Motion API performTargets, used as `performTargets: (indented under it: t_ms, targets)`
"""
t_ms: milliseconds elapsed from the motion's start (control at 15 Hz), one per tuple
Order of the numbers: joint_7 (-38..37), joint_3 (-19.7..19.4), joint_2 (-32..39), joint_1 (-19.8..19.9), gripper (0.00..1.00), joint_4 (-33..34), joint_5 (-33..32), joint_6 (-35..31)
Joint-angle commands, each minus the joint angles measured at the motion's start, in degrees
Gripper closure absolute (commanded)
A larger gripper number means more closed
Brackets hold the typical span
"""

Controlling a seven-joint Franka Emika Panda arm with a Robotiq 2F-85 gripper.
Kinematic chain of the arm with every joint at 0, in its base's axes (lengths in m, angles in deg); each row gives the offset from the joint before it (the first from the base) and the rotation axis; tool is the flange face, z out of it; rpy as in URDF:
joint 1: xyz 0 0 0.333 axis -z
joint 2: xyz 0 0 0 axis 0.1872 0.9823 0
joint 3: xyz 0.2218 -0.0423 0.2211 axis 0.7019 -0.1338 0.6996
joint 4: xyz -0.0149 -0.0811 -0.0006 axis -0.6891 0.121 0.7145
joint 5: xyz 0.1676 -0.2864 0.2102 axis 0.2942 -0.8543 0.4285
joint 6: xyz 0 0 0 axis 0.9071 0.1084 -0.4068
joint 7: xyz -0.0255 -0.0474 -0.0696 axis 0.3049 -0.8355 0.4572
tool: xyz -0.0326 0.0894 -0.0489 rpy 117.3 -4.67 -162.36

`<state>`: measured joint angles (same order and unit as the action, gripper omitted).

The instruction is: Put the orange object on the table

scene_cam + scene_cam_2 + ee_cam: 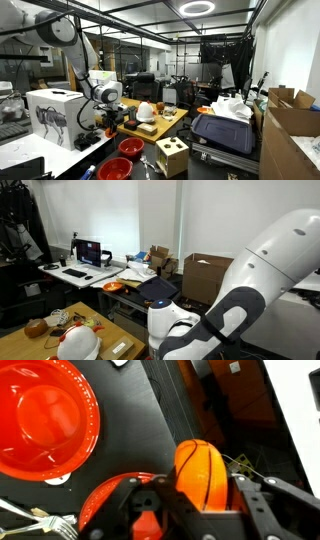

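In the wrist view my gripper (203, 482) is shut on the orange object (198, 460), a small bright orange ball with thin black lines. Its top sticks out past the fingers. It hangs above a black surface, beside two red bowls: one at the left (45, 420) and one under the jaws (105, 500). In an exterior view my gripper (108, 120) hangs low over the red bowls (130, 146); the orange object shows as a small orange blob at the fingertips there. A pale grey-white table top (25, 157) lies at the lower left.
A light wooden box with holes (172, 155) stands right of the bowls. A yellowish board-topped surface (160, 126) carries a white object (145, 111). A white box (52, 112) stands to the left of the arm. A fork (40, 518) lies by the lower bowl.
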<state>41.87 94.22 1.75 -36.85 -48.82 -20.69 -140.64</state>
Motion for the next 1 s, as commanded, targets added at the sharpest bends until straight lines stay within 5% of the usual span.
performTargets:
  t_ms: [0,933]
  targets:
    - [-3.2,-2.72,5.1,-0.93,0.93,5.38,-1.4,1.29]
    - [-1.72,-3.08,7.58,2.9,0.93,4.6,0.12,7.2]
